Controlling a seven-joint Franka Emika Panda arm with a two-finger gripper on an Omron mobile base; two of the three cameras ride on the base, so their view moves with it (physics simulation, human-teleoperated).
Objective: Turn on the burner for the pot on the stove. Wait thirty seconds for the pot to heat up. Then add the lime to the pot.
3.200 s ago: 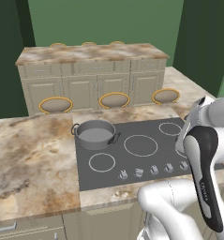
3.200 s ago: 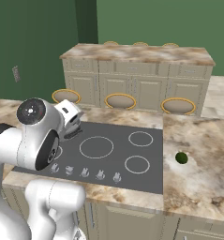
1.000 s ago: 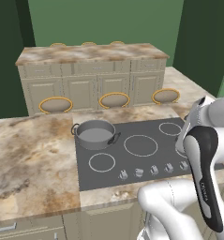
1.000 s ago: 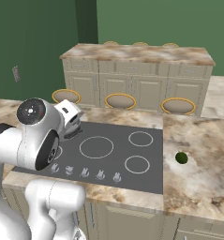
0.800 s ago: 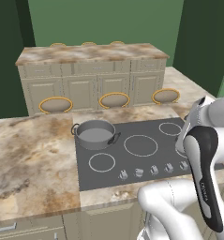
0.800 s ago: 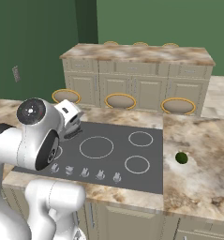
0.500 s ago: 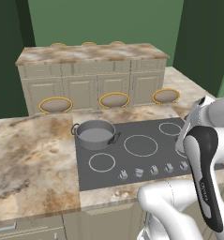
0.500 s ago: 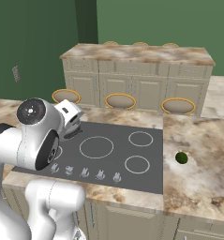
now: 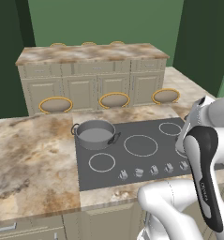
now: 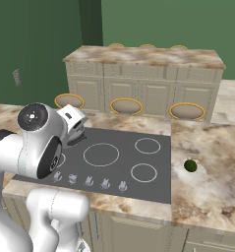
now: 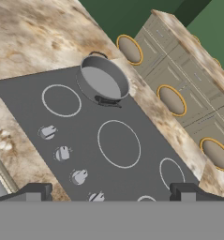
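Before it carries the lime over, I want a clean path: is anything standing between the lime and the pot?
Nothing visible does. The lime lies on the counter right of the stove; the pot sits on the back left burner. Between them lies flat cooktop with no other pan, and the knobs sit along the front edge.

round grey steel pot [image 9: 94, 134]: brushed metal look, dull sheen on low walls, paler matt inside; two small dark matt side handles.
flat dark grey rectangular cooktop [image 9: 146, 161]: smooth, matt, like glass without glare; thin white printed rings.
small silver knobs [image 11: 62, 153]: metal look, lightly shiny.
beige and brown marbled countertop [image 9: 31, 159]: polished stone look, veined, smooth.
small round dark green lime [image 10: 190, 166]: smooth skin, faint gloss.
cream panelled cabinets [image 10: 141, 90]: painted wood look, matt.
round yellow-rimmed stool seats [image 9: 114, 100]: tan matt tops, glossier yellow rims.
green walls [image 9: 104, 21]: flat, matt paint.
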